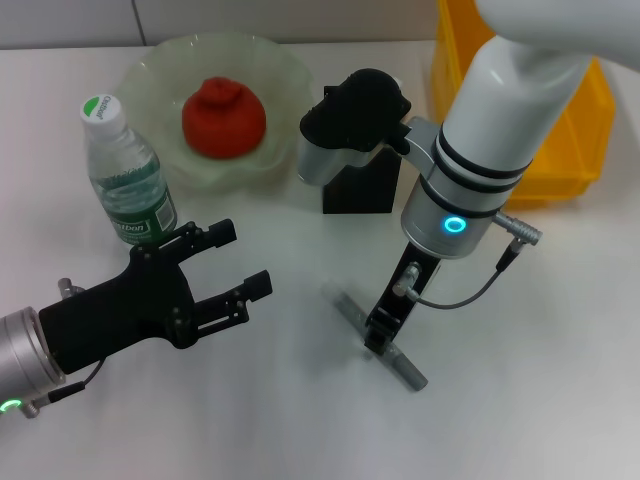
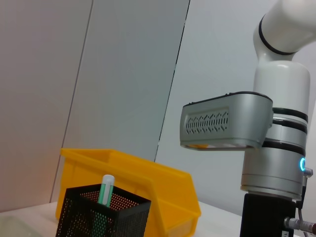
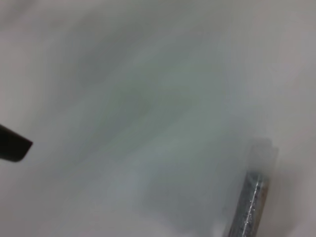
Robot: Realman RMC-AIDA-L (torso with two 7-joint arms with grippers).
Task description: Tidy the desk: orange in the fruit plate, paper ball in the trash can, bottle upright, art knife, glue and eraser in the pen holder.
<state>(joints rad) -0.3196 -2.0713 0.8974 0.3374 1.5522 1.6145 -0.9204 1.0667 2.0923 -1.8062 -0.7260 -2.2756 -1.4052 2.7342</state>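
The right pincer [image 1: 385,338] stands straight down over the art knife [image 1: 380,338], a slim grey stick lying flat on the white counter [image 1: 520,400] in front of the pen holder [image 1: 358,180]. The knife's long axis runs diagonally, one end pointing up toward the robot's left, the other down toward its right; the pincer meets it about mid-length, across that axis. Whether the fingers have closed on the knife or merely straddle it, I cannot tell: the wrist hides them from the head view, and the right wrist view shows only one end of the knife. The left pincer [image 1: 232,268] hovers spread wide and empty, just in front of the upright bottle [image 1: 125,172], clearly farther from the knife. The orange [image 1: 224,117] already sits in the fruit plate [image 1: 150,80], and the trash can [image 1: 570,150] is behind the right arm.
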